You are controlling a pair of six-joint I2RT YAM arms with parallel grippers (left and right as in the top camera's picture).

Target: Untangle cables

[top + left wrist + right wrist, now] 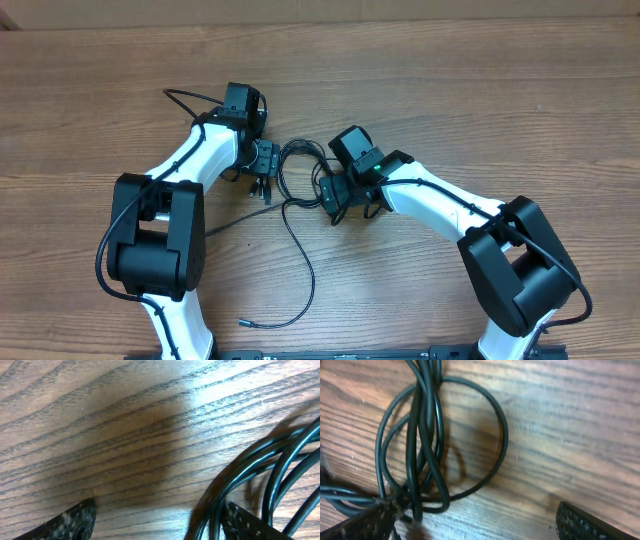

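cables (426,420): thin black tangled loops | left end effector (160,522): apart | right end effector (477,525): apart

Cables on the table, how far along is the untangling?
Done: little; the cables lie bunched in loops, one strand trailing to a plug tip. In hand: nothing; the left gripper and right gripper flank the bunch, both open. Still to do: gripping and pulling the loops apart.

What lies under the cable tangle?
Only the wooden table shows through the loops of the cables. Where strands cross, the lower ones are partly covered.
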